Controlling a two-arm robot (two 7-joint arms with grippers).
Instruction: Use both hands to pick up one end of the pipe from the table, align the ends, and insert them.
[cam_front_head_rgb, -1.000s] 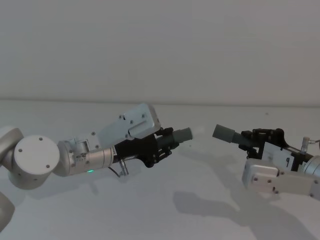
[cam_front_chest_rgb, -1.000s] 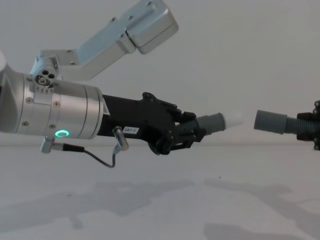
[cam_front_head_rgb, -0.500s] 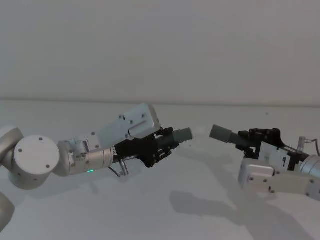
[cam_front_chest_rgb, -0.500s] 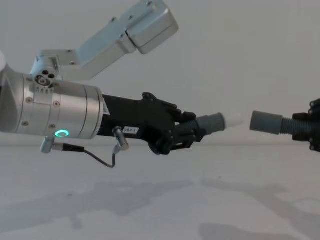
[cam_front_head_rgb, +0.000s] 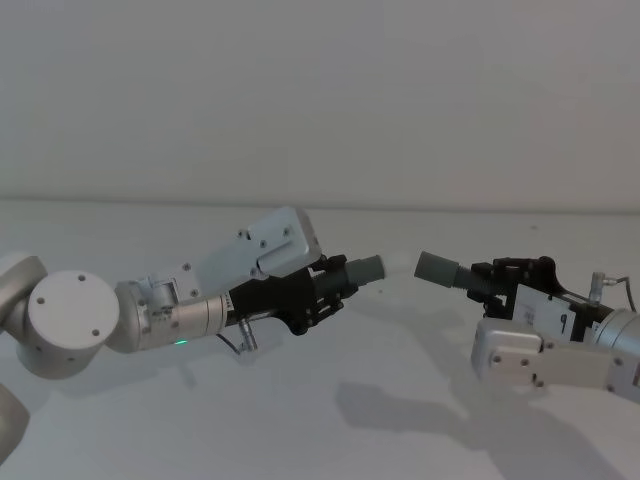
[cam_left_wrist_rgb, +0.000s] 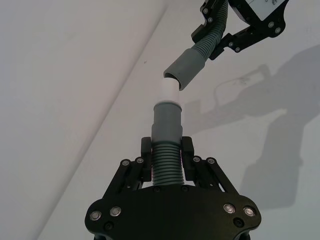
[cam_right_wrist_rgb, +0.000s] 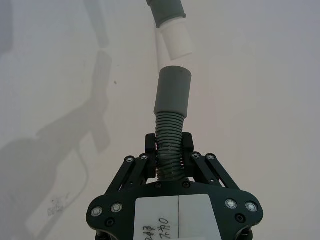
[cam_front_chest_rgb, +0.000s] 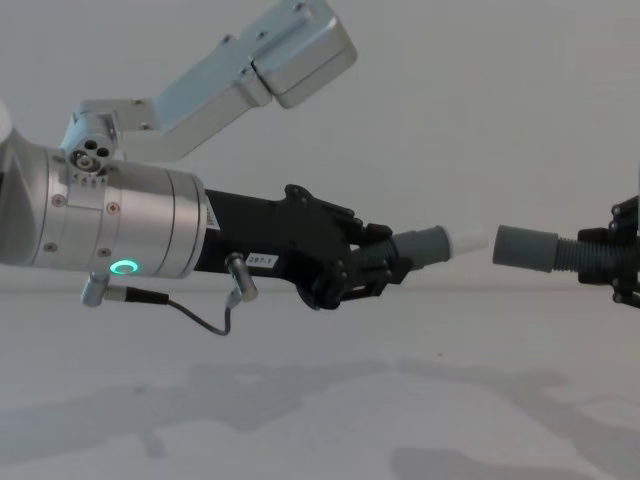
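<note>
Both pipe pieces hang above the white table. My left gripper is shut on the ribbed part of one piece, whose grey cuff ends in a whitish tip pointing right. My right gripper is shut on the ribbed hose, whose smooth grey cuff points left. The two ends face each other nearly in line, with a very narrow gap between tip and cuff mouth. In the left wrist view the whitish tip sits just at the mouth of the hose cuff.
A pale grey wall rises behind the table's far edge. Arm shadows lie on the table surface beneath the arms. The left arm's silver body with its green ring light reaches in from the left.
My right gripper has carried the hose leftward, so the gap between its cuff and the whitish tip has shrunk to almost nothing. The left arm has stayed still.
</note>
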